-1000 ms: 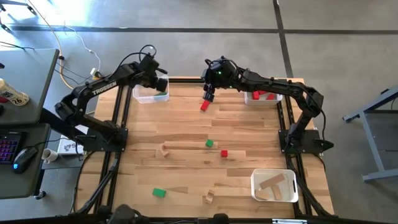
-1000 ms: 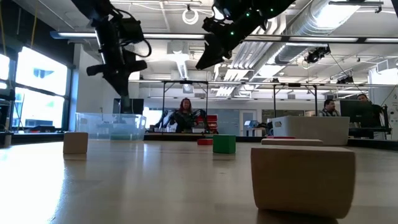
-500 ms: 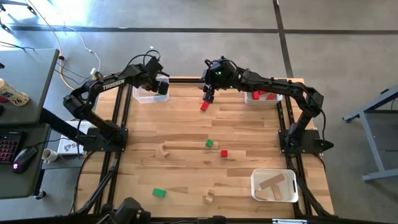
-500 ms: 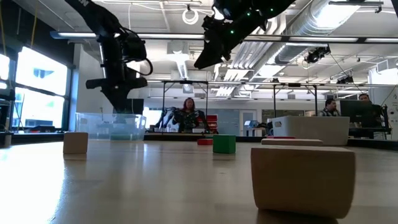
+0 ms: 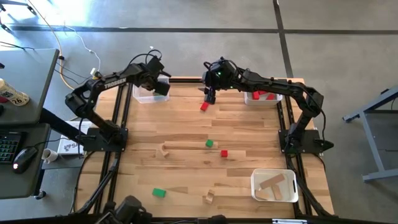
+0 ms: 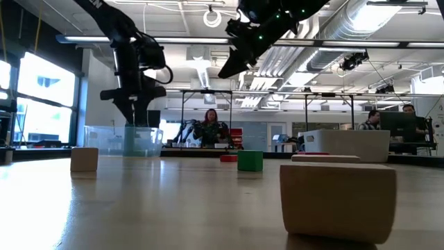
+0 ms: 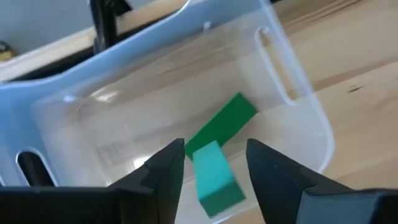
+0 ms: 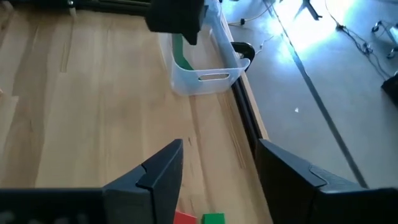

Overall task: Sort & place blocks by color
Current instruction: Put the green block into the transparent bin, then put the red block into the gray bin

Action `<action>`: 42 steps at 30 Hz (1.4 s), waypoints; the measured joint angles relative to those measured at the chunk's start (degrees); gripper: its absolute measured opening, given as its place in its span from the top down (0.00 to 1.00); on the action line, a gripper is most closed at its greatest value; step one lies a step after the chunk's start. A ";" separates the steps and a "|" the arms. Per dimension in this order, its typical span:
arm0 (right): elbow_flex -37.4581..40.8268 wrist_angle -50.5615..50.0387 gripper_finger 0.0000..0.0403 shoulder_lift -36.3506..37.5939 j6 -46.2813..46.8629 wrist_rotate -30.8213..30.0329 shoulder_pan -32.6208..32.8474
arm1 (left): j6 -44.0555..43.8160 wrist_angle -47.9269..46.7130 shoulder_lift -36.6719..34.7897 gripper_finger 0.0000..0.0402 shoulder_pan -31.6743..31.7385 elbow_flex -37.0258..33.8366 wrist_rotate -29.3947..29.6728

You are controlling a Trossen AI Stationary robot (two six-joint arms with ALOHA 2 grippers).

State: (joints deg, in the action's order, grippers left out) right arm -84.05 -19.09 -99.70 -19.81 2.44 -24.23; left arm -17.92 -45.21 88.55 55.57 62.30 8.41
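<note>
The left hand hangs unclenched over the far-left bin, a green block dropping in beside another. The right hand, spread and empty, hovers above the red block; I'd expect a grab there next.

Left gripper and right gripper, fingers apart.

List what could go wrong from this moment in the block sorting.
1. The left pincer is open over the clear bin, and a green block sits between its fingers; the block may land tilted on the green bar already inside.
2. The right pincer hangs open high above a red block; a slightly off descent could nudge it aside.
3. Both arms work close together along the far edge, so a wide swing may make them collide.
</note>
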 joint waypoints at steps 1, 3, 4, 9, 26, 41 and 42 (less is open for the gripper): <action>0.00 0.02 0.52 0.00 -0.96 0.00 0.00 | 0.37 -0.01 0.00 0.59 0.02 0.49 -0.56; 0.00 0.02 0.51 0.00 -3.27 0.00 -0.04 | 0.53 -0.04 0.00 0.59 0.02 1.72 -0.81; 0.00 0.02 0.50 0.00 -4.34 0.11 -0.10 | 0.57 -0.09 -0.05 0.59 0.02 2.44 -0.83; 0.00 1.01 0.50 -0.39 -6.07 4.02 -0.68 | 0.89 -1.60 -1.19 0.59 0.02 6.29 -0.88; 0.00 3.85 0.50 -3.50 -5.16 4.94 -2.05 | -1.80 -6.92 -12.67 0.59 -0.22 14.02 -10.79; 0.00 -1.67 0.50 -6.17 -0.76 7.49 -2.99 | -2.00 -7.04 -17.00 0.59 -5.83 13.41 -11.36; 0.00 -2.09 0.50 -6.48 1.43 7.48 -2.95 | -2.00 -7.19 -16.86 0.59 -6.34 13.10 -11.18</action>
State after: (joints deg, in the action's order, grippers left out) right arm -84.05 -21.18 -106.18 -18.38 9.91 -27.18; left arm -19.92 -52.41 71.69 49.23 75.40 -2.77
